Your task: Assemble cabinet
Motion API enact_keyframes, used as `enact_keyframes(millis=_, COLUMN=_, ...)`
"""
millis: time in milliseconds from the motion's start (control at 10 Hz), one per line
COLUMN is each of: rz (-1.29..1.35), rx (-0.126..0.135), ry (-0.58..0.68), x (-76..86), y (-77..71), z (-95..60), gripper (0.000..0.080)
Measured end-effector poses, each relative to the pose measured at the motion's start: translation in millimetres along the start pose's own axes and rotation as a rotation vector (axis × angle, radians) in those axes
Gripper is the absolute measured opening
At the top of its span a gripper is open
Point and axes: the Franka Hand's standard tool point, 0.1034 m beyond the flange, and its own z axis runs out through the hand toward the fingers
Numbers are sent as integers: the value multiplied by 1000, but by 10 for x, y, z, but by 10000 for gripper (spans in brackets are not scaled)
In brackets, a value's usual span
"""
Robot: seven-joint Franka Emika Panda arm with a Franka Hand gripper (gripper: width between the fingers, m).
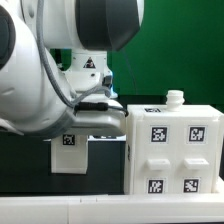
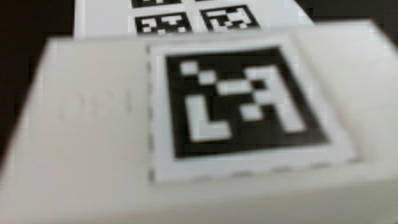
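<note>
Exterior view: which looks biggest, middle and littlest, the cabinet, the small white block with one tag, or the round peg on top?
1. cabinet
2. small white block
3. round peg
The differences are plain in this view.

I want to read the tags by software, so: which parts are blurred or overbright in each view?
Exterior view: the cabinet and its four front tags look fairly sharp and evenly lit; the arm, near the camera, is soft and bright. Wrist view: the large tag fills the frame with blurred edges; the white around it shows little detail.
</note>
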Motion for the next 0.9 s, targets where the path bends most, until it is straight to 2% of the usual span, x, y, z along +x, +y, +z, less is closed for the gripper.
enact_keyframes(millis=100, rz=2, rx=0, ry=-3, x=26, y=10, z=49, gripper=796)
enact_keyframes(millis=300, rz=2, rx=0, ry=-1, x=24, y=8, z=39, gripper=796)
enact_keyframes(millis=400, rz=2, rx=0, ry=-2, x=24, y=9, z=43, gripper=664)
enact_keyframes(millis=500, rz=2, rx=0, ry=-2, x=24, y=9, z=44, gripper=664)
enact_keyframes(millis=600, rz=2, rx=0, ry=-2, x=24, y=9, z=44, gripper=532)
enact_keyframes(millis=800, rz=-1, rx=0, ry=26, x=42, y=2, z=3, gripper=535)
enact_keyframes(millis=900, rz=-31, rx=-13, ry=35, x=-16, y=21, z=-71, gripper=535)
